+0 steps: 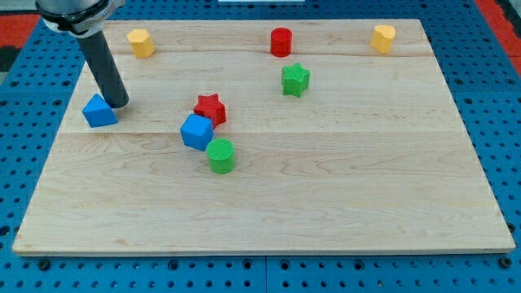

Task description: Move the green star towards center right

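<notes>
Camera view shows a pale wooden desk [326, 195] with fine grain and faint seams running across it, set on a blue pegboard [496, 98] dotted with holes. My tip [119, 104] is the lower end of a smooth, dark, straight rod that comes down from the view's top left; it serves as the end effector, has no jaws, and holds nothing. It stands just beside the blue block [99, 111], a faceted wedge-like piece at the view's left, at that block's upper right corner; whether they touch I cannot tell. The green star [295, 80], matte plastic with blunt points, sits in the upper middle of the desk, well apart from my tip and just below the red cylinder [281, 41]. Near the centre, three pieces cluster: a red star [210, 108], a blue cube [197, 132] touching or almost touching it at its lower left, and a green cylinder [221, 155] with a ribbed top just below the cube. Two yellow blocks lie near the top edge, a left yellow block [141, 42] and a right yellow block [383, 37].
</notes>
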{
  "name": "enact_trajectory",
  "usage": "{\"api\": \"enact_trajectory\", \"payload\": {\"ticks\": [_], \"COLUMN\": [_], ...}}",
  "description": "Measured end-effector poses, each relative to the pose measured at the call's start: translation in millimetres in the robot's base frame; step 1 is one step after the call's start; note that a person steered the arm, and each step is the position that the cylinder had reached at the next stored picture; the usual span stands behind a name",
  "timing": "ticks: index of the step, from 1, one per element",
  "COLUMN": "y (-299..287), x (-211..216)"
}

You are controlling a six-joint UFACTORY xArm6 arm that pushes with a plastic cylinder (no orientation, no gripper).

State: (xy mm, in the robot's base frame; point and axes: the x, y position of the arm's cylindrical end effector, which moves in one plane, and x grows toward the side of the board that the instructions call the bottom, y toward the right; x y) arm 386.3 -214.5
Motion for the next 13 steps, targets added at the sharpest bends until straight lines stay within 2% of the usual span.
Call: {"api": "enact_trajectory", "payload": {"ticks": [3,8,10,11,13], "y": [6,73,107,140,235], "x": [0,-3,-31,-61,-69]}}
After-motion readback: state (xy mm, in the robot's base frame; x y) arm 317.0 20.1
